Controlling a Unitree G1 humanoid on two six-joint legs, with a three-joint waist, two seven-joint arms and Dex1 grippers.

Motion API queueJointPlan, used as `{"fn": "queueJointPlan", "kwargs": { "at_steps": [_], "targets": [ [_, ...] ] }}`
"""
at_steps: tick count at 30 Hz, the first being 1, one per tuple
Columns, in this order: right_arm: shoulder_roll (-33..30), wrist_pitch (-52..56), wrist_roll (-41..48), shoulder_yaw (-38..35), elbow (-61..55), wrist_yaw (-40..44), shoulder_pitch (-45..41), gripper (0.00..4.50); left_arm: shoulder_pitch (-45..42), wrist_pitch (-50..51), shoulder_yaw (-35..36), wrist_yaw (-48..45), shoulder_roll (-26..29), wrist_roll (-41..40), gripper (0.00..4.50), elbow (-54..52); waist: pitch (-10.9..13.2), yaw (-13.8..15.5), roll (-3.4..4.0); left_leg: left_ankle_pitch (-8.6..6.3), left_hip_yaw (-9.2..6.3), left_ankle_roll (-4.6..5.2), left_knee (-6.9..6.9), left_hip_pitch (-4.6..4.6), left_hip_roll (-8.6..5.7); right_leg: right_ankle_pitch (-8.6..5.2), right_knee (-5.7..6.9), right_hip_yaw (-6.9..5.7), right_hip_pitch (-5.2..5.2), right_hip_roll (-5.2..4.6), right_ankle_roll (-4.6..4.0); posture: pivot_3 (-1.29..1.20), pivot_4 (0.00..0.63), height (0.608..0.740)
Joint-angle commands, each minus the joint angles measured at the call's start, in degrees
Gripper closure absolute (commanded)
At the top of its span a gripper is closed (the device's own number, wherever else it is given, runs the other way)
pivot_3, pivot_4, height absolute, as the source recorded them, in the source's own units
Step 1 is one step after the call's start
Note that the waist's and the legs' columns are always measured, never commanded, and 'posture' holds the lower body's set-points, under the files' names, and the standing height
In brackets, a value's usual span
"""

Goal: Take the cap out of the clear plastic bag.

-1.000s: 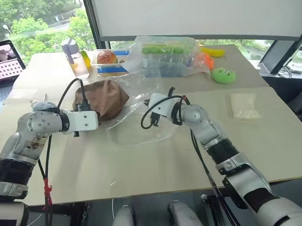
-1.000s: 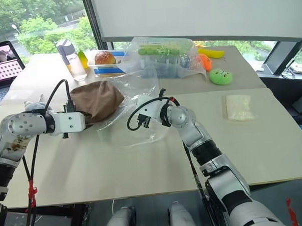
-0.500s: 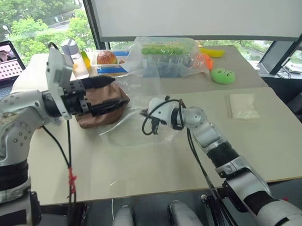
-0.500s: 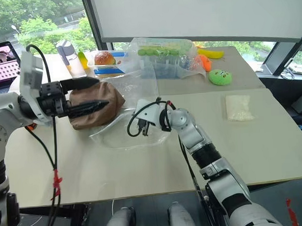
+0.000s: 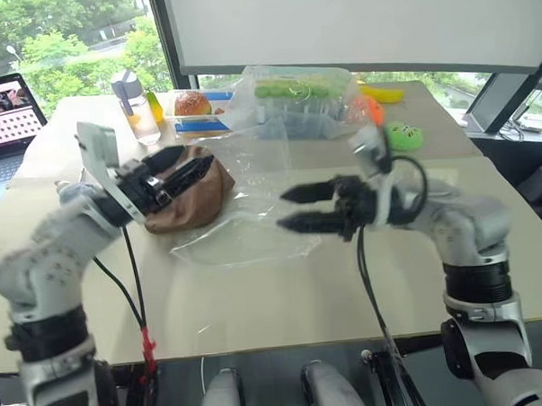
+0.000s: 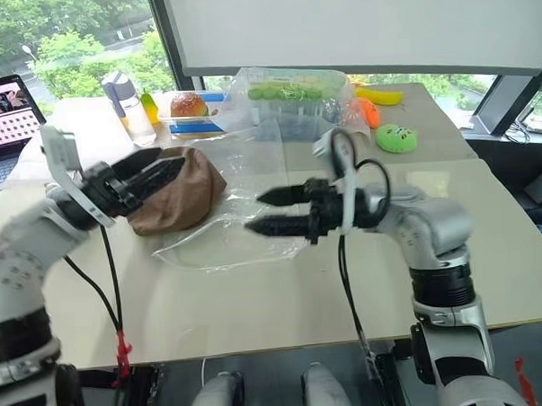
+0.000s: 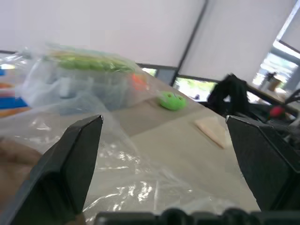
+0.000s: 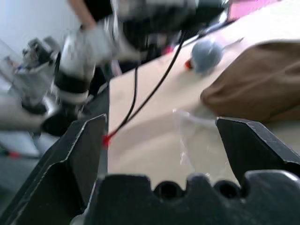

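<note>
Right tool [image 6: 264, 211] lifted, opened, bag [image 6: 244, 213] released

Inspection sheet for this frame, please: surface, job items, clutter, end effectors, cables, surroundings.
Surface: tan table, seam across the middle.
Job's things: brown cap lies on the table beside the clear plastic bag, which is spread flat; whether the cap's edge is inside the bag is unclear.
Clutter: bulging bag of green and blue items, bottle, bun, green toy, banana, pale packet, blue-grey ball.
End effectors: left end effector open, above the cap; right end effector open, above the bag; both empty.
Cables: black cable hangs off the left arm.
Surroundings: laptop, window with trees.
</note>
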Motion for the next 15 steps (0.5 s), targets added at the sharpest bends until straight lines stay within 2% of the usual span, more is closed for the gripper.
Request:
{"fn": "queueJointPlan", "kwargs": {
  "at_steps": [1, 3, 6, 9, 11, 15],
  "targets": [
    [7.49, -1.34, 10.17, -15.0, 4.76, -14.15, -1.74, 0.02, 2.23, -6.15, 1.89, 9.03, -2.81, 7.3, 0.0, 2.24, -0.03, 0.03, -0.04, 0.0, 0.0, 0.0, 0.0, 0.02, 0.0, 0.01, 0.0, 0.01, 0.01, 0.01, -0.02, 0.0, 0.15, 0.74],
    [9.97, -6.06, 7.32, -17.27, 4.54, -21.28, -0.81, 0.02, 4.81, -13.54, 1.32, 8.12, -4.94, 10.76, 0.0, 2.94, -0.03, 0.01, -0.03, 0.0, 0.03, 0.0, -0.02, 0.01, -0.01, 0.02, 0.02, 0.06, -0.02, 0.02, -0.03, 0.0, 0.15, 0.74],
    [7.65, -19.94, -10.48, -8.79, 2.17, -27.07, 6.79, 0.02, 9.28, -18.86, -2.18, 10.17, -6.42, 17.49, 0.0, 2.78, -0.03, 0.35, -0.03, 0.0, 0.11, 0.0, -0.03, -0.2, -0.04, 0.03, -0.06, 0.11, -0.2, -0.04, -0.01, 0.0, 0.15, 0.74],
    [5.26, -31.6, -21.57, -1.27, 2.11, -27.81, 15.73, 0.02, 12.01, -29.58, -5.24, 16.0, -9.52, 27.53, 0.0, 5.1, -0.06, 1.37, -0.05, -0.04, 0.14, 0.03, -0.05, -0.24, -0.08, 0.03, -0.18, 0.1, -0.2, -0.09, 0.01, 0.0, 0.15, 0.74],
    [6.88, -38.37, -25.93, 0.87, 3.1, -30.42, 22.34, 0.02, 13.88, -34.12, -5.77, 18.61, -13.58, 29.63, 0.0, 8.75, -0.17, 1.69, -0.03, -0.03, 0.19, 0.03, -0.04, -0.25, -0.1, 0.05, -0.21, 0.16, -0.19, -0.12, 0.05, 0.0, 0.15, 0.74],
    [8.56, -44.06, -28.71, 2.25, 4.19, -32.08, 28.29, 0.02, 17.22, -41.0, -7.82, 21.09, -17.44, 34.69, 0.0, 12.58, -0.19, 1.22, -0.01, -0.03, 0.29, 0.03, -0.03, -0.06, -0.09, 0.1, -0.19, 0.29, -0.07, -0.08, 0.1, 0.0, 0.15, 0.74]
  ]
}}
